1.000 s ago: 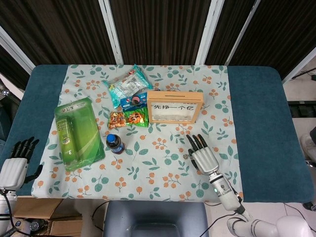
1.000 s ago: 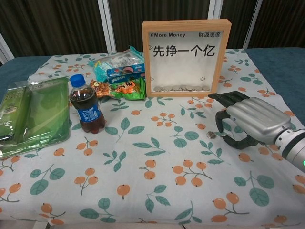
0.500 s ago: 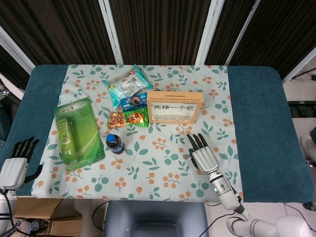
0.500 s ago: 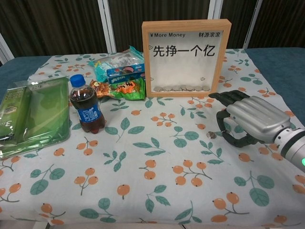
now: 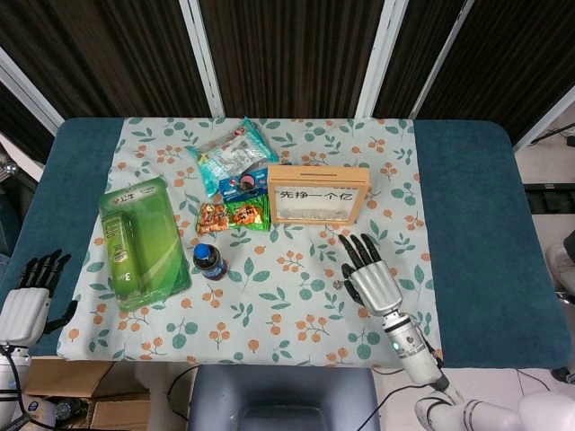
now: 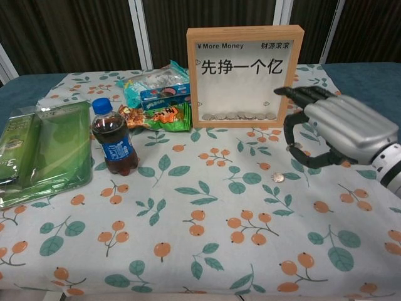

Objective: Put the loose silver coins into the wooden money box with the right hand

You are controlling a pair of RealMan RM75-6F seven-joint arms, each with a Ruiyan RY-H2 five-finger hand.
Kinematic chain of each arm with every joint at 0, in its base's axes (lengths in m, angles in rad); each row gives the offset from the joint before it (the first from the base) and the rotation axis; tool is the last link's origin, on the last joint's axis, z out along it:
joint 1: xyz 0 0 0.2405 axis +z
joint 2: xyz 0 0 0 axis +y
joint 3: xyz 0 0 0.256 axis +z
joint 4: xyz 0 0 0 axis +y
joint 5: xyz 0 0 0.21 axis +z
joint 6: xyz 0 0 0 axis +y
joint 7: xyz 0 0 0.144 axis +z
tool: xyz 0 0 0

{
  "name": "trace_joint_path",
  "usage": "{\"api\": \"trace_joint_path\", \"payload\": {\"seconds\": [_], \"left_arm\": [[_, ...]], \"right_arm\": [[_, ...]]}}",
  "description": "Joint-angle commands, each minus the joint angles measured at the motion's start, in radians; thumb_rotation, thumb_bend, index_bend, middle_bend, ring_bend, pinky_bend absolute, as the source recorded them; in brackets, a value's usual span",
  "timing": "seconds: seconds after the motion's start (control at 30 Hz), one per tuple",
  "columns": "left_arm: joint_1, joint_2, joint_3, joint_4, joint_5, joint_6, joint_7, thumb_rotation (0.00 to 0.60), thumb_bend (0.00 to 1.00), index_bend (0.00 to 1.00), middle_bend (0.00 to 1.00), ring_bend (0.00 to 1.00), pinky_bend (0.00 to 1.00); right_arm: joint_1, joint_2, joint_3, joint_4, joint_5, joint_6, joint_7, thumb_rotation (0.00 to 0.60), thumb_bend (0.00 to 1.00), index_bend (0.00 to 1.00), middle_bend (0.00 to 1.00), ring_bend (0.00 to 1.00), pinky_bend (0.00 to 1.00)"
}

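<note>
Right hand (image 6: 341,128), thumb and index finger pinching a small silver coin, hovering above floral tablecloth (image 6: 207,244).
Lying below and just left of that hand: loose silver coin (image 6: 278,177); standing upright beyond it: wooden money box (image 6: 244,75), showing coins along its base; resting far left, off the cloth: left hand (image 5: 29,301), fingers apart, gripping nothing.

the right hand (image 6: 338,128) hangs above the tablecloth (image 6: 207,251) with a coin (image 6: 279,178) on the cloth just below and left of it. the money box (image 6: 244,75) stands behind and left of the hand, coins lying inside along its bottom. the cola bottle (image 6: 113,140) and the snack packets (image 6: 160,116) sit well apart to the hand's left.
</note>
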Motion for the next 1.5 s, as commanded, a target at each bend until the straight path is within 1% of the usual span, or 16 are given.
{"api": "trace_joint_path", "payload": {"seconds": [0.03, 0.13, 0.23, 0.33, 0.4, 0.47, 0.57, 0.63, 0.7, 0.77, 0.83, 0.97, 1.1, 1.27, 1.4, 1.5], "left_arm": [[0.002, 0.0, 0.0, 0.0, 0.0, 0.004, 0.0, 0.6, 0.38, 0.0, 0.0, 0.0, 0.0], [0.004, 0.0, 0.001, 0.001, 0.003, 0.009, -0.003, 0.6, 0.38, 0.0, 0.0, 0.0, 0.0], [0.006, 0.003, 0.001, -0.002, 0.004, 0.013, -0.005, 0.6, 0.38, 0.0, 0.0, 0.0, 0.0], [0.006, 0.007, -0.001, -0.005, 0.004, 0.014, -0.006, 0.6, 0.38, 0.0, 0.0, 0.0, 0.0], [0.007, 0.01, -0.002, -0.007, 0.002, 0.016, -0.006, 0.6, 0.38, 0.0, 0.0, 0.0, 0.0], [0.009, 0.013, -0.003, -0.008, -0.001, 0.017, -0.009, 0.6, 0.38, 0.0, 0.0, 0.0, 0.0], [0.011, 0.016, -0.005, -0.009, -0.003, 0.019, -0.013, 0.6, 0.38, 0.0, 0.0, 0.0, 0.0], [0.012, 0.018, -0.005, -0.011, -0.004, 0.019, -0.016, 0.6, 0.38, 0.0, 0.0, 0.0, 0.0], [0.013, 0.019, -0.006, -0.012, -0.007, 0.017, -0.017, 0.6, 0.38, 0.0, 0.0, 0.0, 0.0], [0.013, 0.02, -0.006, -0.013, -0.007, 0.017, -0.018, 0.6, 0.38, 0.0, 0.0, 0.0, 0.0], [0.013, 0.022, -0.006, -0.014, -0.005, 0.018, -0.018, 0.6, 0.38, 0.0, 0.0, 0.0, 0.0], [0.01, 0.026, -0.01, -0.021, -0.003, 0.022, -0.023, 0.6, 0.38, 0.0, 0.0, 0.0, 0.0], [0.009, 0.03, -0.012, -0.026, 0.0, 0.026, -0.022, 0.6, 0.38, 0.0, 0.0, 0.0, 0.0], [0.007, 0.033, -0.014, -0.026, -0.005, 0.019, -0.019, 0.6, 0.38, 0.0, 0.0, 0.0, 0.0], [0.008, 0.032, -0.014, -0.026, -0.006, 0.018, -0.019, 0.6, 0.38, 0.0, 0.0, 0.0, 0.0], [0.009, 0.032, -0.011, -0.024, -0.004, 0.019, -0.021, 0.6, 0.38, 0.0, 0.0, 0.0, 0.0]], "right_arm": [[0.007, 0.103, 0.052, -0.196, -0.055, 0.095, -0.041, 0.6, 0.6, 0.76, 0.13, 0.0, 0.0], [0.02, 0.159, 0.1, -0.315, -0.06, 0.113, -0.09, 0.6, 0.6, 0.76, 0.13, 0.0, 0.0], [0.048, 0.197, 0.168, -0.413, -0.019, 0.089, -0.135, 0.6, 0.6, 0.76, 0.13, 0.0, 0.0], [0.093, 0.22, 0.243, -0.471, 0.045, 0.038, -0.2, 0.6, 0.6, 0.76, 0.13, 0.0, 0.0], [0.13, 0.228, 0.298, -0.503, 0.111, -0.008, -0.243, 0.6, 0.6, 0.77, 0.13, 0.0, 0.0], [0.171, 0.229, 0.352, -0.509, 0.182, -0.047, -0.293, 0.6, 0.6, 0.77, 0.13, 0.0, 0.0], [0.233, 0.222, 0.419, -0.484, 0.292, -0.093, -0.379, 0.6, 0.6, 0.77, 0.14, 0.0, 0.0], [0.269, 0.213, 0.449, -0.465, 0.368, -0.119, -0.43, 0.6, 0.6, 0.77, 0.14, 0.0, 0.0], [0.307, 0.196, 0.475, -0.439, 0.468, -0.14, -0.489, 0.6, 0.6, 0.77, 0.14, 0.0, 0.0], [0.346, 0.179, 0.487, -0.399, 0.528, -0.146, -0.535, 0.6, 0.6, 0.77, 0.14, 0.0, 0.0], [0.376, 0.165, 0.49, -0.357, 0.562, -0.15, -0.558, 0.6, 0.6, 0.77, 0.14, 0.0, 0.0], [0.425, 0.136, 0.48, -0.278, 0.643, -0.16, -0.602, 0.6, 0.6, 0.77, 0.14, 0.0, 0.0], [0.453, 0.124, 0.46, -0.228, 0.663, -0.157, -0.613, 0.6, 0.6, 0.78, 0.14, 0.0, 0.0], [0.472, 0.121, 0.448, -0.209, 0.701, -0.154, -0.605, 0.6, 0.6, 0.78, 0.14, 0.0, 0.0], [0.483, 0.12, 0.455, -0.207, 0.745, -0.152, -0.59, 0.6, 0.6, 0.78, 0.14, 0.0, 0.0], [0.495, 0.121, 0.448, -0.2, 0.763, -0.149, -0.594, 0.6, 0.6, 0.78, 0.14, 0.0, 0.0]]}}
